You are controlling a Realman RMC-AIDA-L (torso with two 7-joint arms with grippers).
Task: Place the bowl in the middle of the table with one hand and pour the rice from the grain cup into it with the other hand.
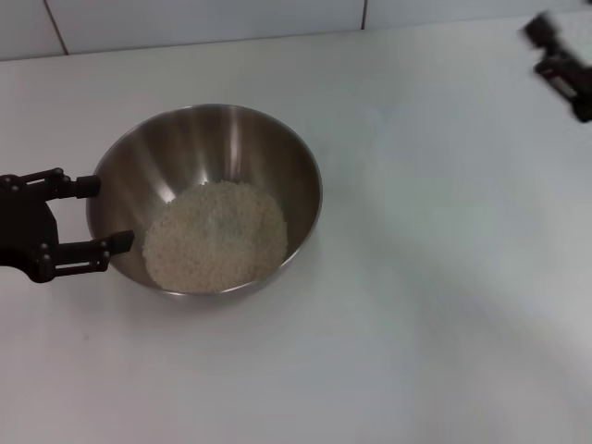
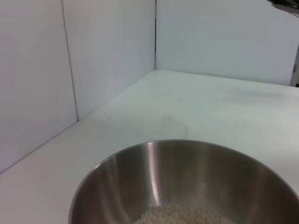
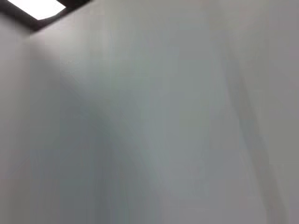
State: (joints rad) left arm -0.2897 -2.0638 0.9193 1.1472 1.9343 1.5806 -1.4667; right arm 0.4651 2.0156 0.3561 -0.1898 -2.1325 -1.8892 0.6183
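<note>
The steel bowl [image 1: 242,141] stands on the white table [image 1: 435,314], a little left of the middle. A pale heap of rice [image 1: 215,236] lies in its bottom. My left gripper [image 1: 109,214] is open at the bowl's left rim, one finger beside the rim and one just over it. The left wrist view shows the bowl [image 2: 187,172] close up with rice [image 2: 182,217] in it. My right gripper [image 1: 562,63] is raised at the far right, well away from the bowl. The grain cup is out of view.
White wall panels run along the far edge of the table [image 2: 107,56]. The right wrist view shows only a white wall and a ceiling light [image 3: 39,7].
</note>
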